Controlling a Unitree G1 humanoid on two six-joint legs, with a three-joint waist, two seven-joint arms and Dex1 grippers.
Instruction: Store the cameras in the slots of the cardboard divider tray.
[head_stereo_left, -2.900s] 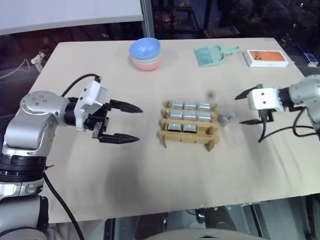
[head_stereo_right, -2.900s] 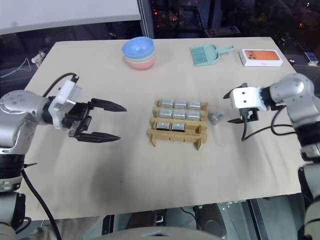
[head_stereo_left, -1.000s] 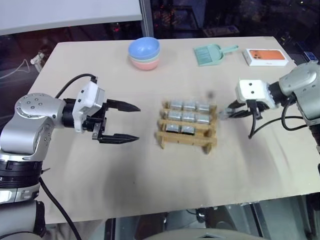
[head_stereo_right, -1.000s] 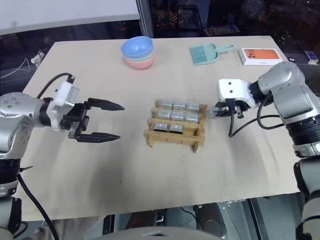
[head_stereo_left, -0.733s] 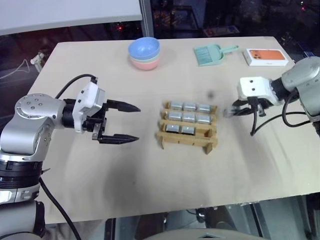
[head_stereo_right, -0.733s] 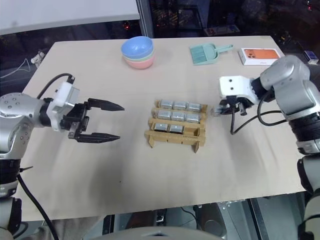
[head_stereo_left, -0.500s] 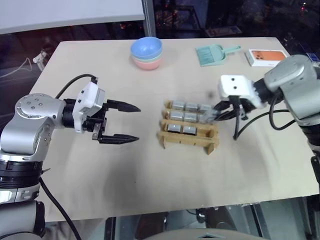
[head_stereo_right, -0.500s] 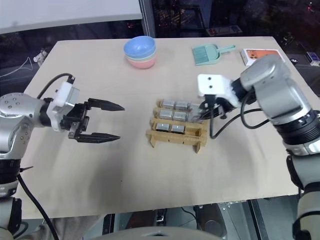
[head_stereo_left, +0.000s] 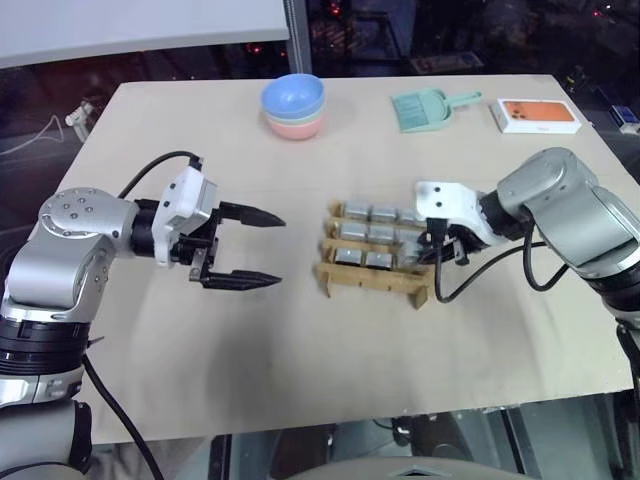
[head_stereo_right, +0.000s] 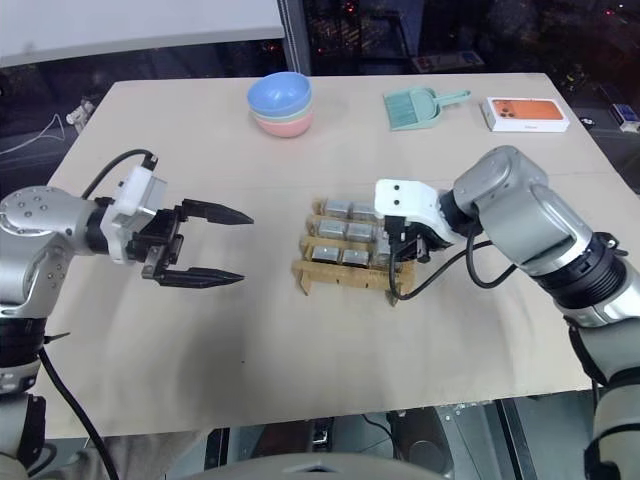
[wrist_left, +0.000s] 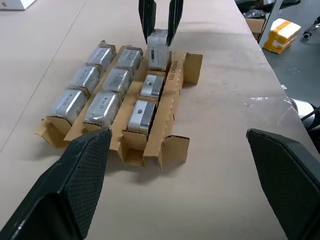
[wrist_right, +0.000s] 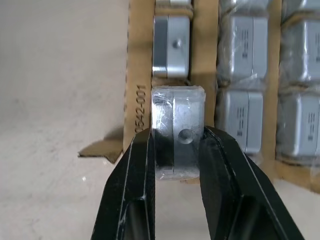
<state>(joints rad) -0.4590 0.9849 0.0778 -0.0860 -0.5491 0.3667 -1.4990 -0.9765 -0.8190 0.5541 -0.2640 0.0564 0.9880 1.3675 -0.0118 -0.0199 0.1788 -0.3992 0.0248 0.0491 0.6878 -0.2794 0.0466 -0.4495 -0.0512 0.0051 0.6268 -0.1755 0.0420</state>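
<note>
The cardboard divider tray (head_stereo_left: 370, 278) sits mid-table with several silver-grey cameras (head_stereo_left: 370, 232) standing in its slots. My right gripper (wrist_right: 178, 137) is shut on one more camera (wrist_right: 178, 120), wrapped in clear film, and holds it just above the right end slot of the tray's front row (wrist_left: 172, 85). In the left wrist view that held camera (wrist_left: 158, 47) hangs between the right gripper's two black fingers (wrist_left: 146, 15). My left gripper (head_stereo_left: 280, 250) stands open and empty, to the left of the tray and pointing at it.
Stacked pastel bowls (head_stereo_left: 293, 105) stand at the back of the table. A mint-green dustpan (head_stereo_left: 430, 108) and an orange-and-white phone box (head_stereo_left: 538, 115) lie at the back right. Bare tabletop lies between the left gripper and the tray.
My right gripper has carried the camera left, from beside the tray's right end to over its front row, and tipped downward. The left arm has not moved.
</note>
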